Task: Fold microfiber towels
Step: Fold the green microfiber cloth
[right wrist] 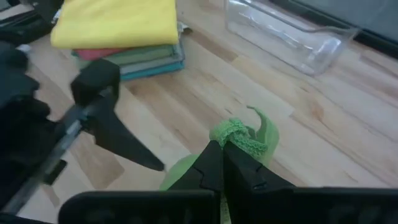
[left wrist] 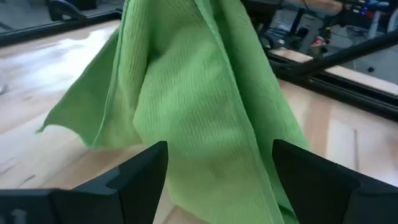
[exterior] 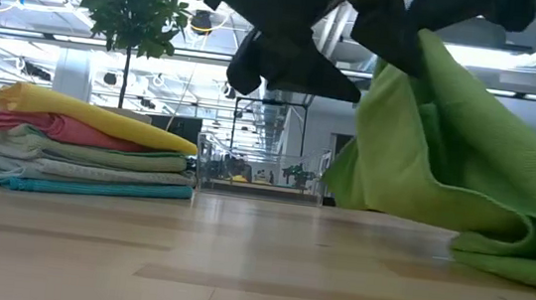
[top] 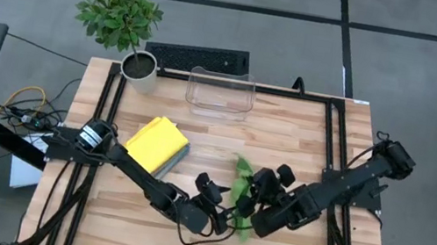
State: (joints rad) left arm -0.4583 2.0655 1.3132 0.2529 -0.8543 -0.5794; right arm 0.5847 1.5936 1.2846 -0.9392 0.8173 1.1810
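Observation:
A lime green microfiber towel (exterior: 447, 159) hangs from my right gripper (right wrist: 222, 152), which is shut on it above the table's middle near part. My left gripper (left wrist: 221, 155) is open and points almost level at the hanging towel (left wrist: 205, 106). Its two fingers stand on either side of the towel's lower part, and I cannot tell whether they touch it. A stack of folded towels (top: 157, 143), yellow on top with pink, pale green, grey and teal beneath (exterior: 79, 145), lies on the table's left part. My right gripper pinches a bunched-up bit of the lime green towel (right wrist: 239, 138) between its two fingers, at their free ends. The cloth is gathered into several layers there. The fingers slant downward. The towel hangs slack below them, and its lower end (exterior: 511, 258) lies on the table.
A clear plastic bin (top: 221, 93) stands at the table's far middle. A potted plant (top: 128, 27) stands at the far left corner, with a keyboard (top: 198, 57) beyond the far edge. Black frame rails (top: 334, 151) run along both sides. Bare wood lies between the stack and the bin.

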